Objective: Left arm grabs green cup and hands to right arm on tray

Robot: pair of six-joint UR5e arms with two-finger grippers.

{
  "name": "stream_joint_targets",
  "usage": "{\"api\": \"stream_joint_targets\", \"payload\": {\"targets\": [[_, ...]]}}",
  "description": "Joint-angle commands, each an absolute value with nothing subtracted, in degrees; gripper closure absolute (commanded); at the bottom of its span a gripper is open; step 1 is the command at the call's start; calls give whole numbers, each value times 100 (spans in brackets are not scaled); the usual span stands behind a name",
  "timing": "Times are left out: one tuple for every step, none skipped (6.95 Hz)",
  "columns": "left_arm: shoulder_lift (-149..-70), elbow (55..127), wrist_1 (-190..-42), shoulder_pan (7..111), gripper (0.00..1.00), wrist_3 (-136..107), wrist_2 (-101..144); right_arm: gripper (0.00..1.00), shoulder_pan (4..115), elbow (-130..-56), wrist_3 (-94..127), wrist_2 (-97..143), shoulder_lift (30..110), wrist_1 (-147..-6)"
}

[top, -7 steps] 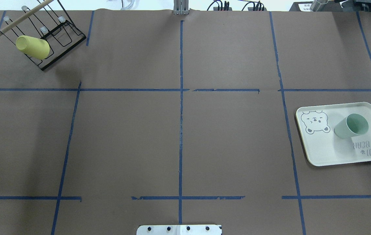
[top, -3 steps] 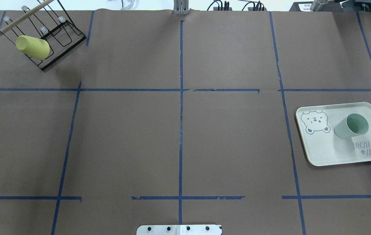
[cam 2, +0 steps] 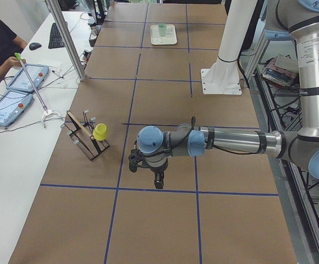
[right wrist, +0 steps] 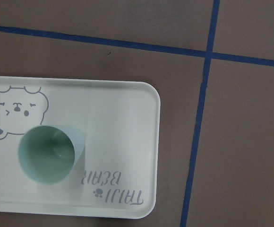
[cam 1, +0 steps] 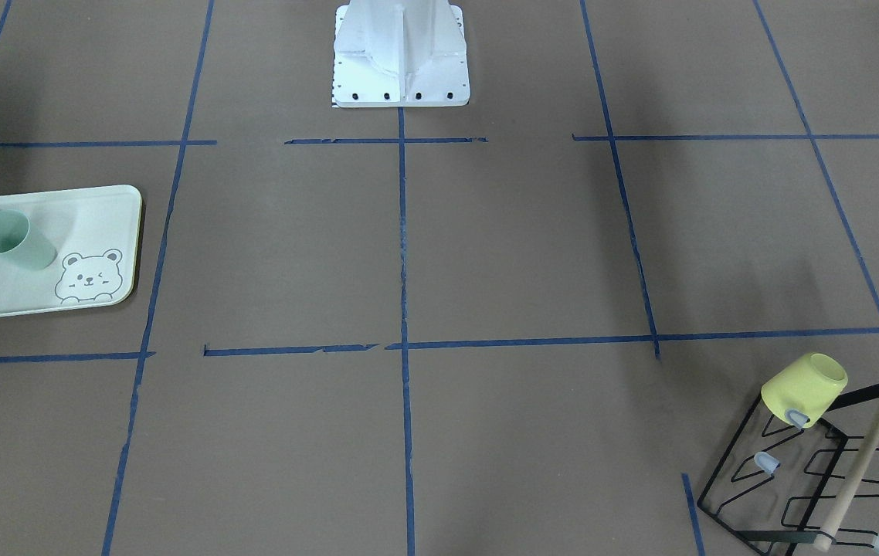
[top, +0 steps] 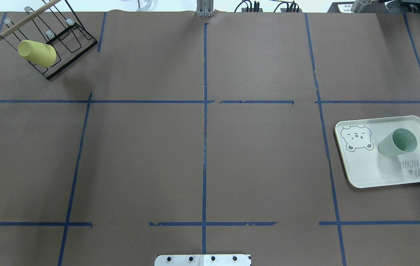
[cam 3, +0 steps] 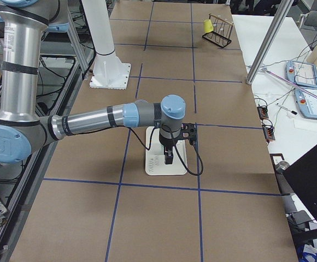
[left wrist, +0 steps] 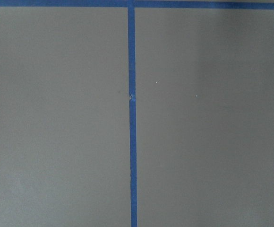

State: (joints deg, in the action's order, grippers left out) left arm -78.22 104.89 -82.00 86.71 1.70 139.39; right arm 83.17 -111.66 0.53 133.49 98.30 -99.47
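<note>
Standing at the table's right end, I have the right arm (cam 3: 93, 121) hanging nearest me, its right claw (cam 3: 168, 157) pointing straight down beside the tray (top: 365, 170). From here I cannot tell how wide that claw is parted or whether it is gripping anything. The green cup (top: 398, 143) is standing upright, mouth up, on the tray. Seen from over the robot's shoulders, it is sitting off the tray's middle toward two o'clock, the bear drawing is at ten o'clock, and the tray is lying at three o'clock on the table (top: 202, 159). So the job is looking done, and the danger I am watching for is someone undoing it. The cup looks light and tall for its foot, so a low sweep of that claw, or the loose cable (cam 3: 198, 158) looping beside the wrist and catching the rim, would be tipping it or shoving the tray across the paper. Farther off, the left arm (cam 2: 231, 141) is reaching out over bare tabletop, and I cannot tell whether the left claw (cam 2: 158, 180) is parted or closed. Beyond it, at eleven o'clock, a yellow cup (top: 37, 53) is hanging on a wire rack (top: 72, 60), and a mistaken reach there would be fetching the wrong cup.
</note>
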Motion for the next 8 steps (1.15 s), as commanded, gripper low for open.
{"api": "stream_joint_targets", "payload": {"targets": [[-7874,10808,-7617,8692,0,132,13975,0,8323,-11223,44,13359,9809,-10132],[-8093,11011,-6967,8718,0,167,13975,0,8315,-11232,-78,13351,9809,-10186],[-8060,11021,-7022,8727,0,219,13957,0,8314,-11163,-349,13351,9826,-10195],[-8094,10961,-7049,8728,0,220,13931,0,8332,-11171,-378,13351,9861,-10187],[-8112,10951,-7171,8728,0,211,13948,0,8332,-11153,-378,13351,9896,-10187],[-8147,10934,-7259,8736,0,141,13957,0,8332,-11092,-387,13316,9949,-10160],[-8156,10907,-7268,8736,0,141,13966,0,8332,-11031,-622,13333,10080,-10143],[-8156,10907,-7269,8736,0,149,13966,0,8489,-11022,-981,13333,10281,-10143]]}}
